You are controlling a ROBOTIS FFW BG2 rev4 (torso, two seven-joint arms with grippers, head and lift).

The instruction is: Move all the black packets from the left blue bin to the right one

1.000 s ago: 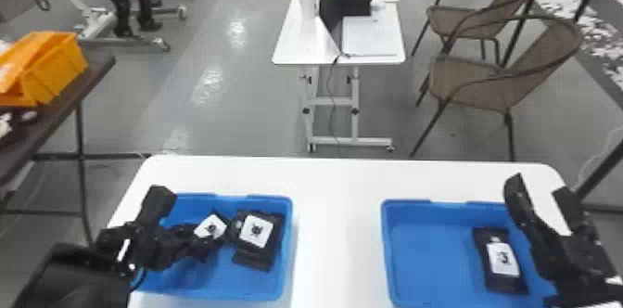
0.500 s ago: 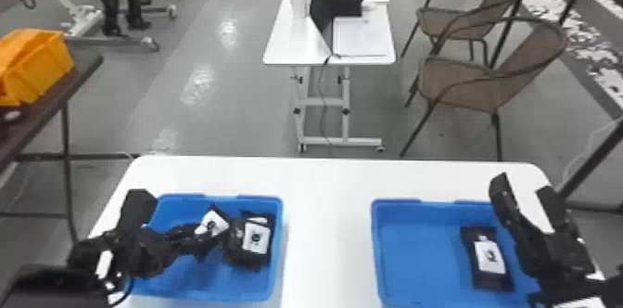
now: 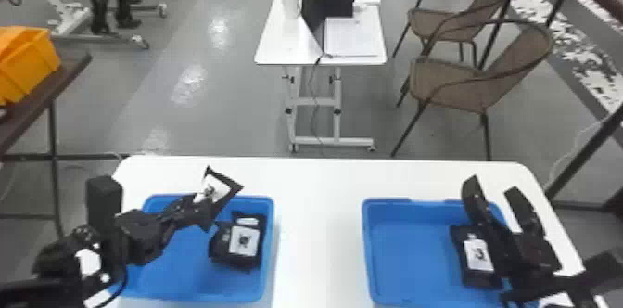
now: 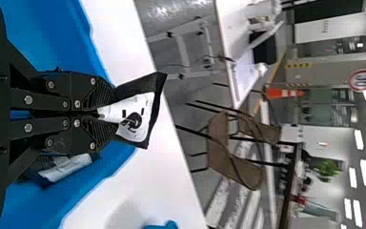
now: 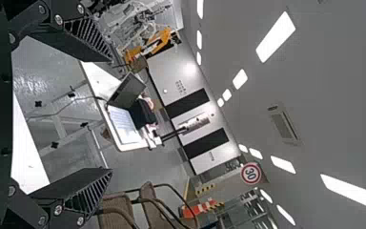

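At the far left, an orange crate (image 3: 28,63) stood on a side table (image 3: 69,61), apart from the work. The left gripper (image 3: 202,206) was closed, its two fingers pinching one end of a black packet (image 3: 226,196) near the far rim of the left blue bin (image 3: 270,256). Most of the packet projected beyond the fingertips. At least two further packets lay in that bin: a labelled packet (image 3: 244,243) in front, overlapping a second packet (image 3: 259,221).

Caution: the end grip was judged narrow. If the film slid between the fingers, the packet could have twisted or dropped onto the white table (image 3: 320,237) between the bins. Insufficient lift could have snagged it on the left bin's rim.

One black packet (image 3: 479,260) lay in the right blue bin (image 3: 366,247), towards that bin's right side. The right gripper (image 3: 493,187) was above this side, its fingers spread wide with nothing between them. Unless it was withdrawn, the incoming left gripper could have struck it, or the released packet could have landed on it.

Labels: the packets carried white labels with dark marks. In the right wrist view, a round red-bordered sign (image 5: 251,173) showed in the background.
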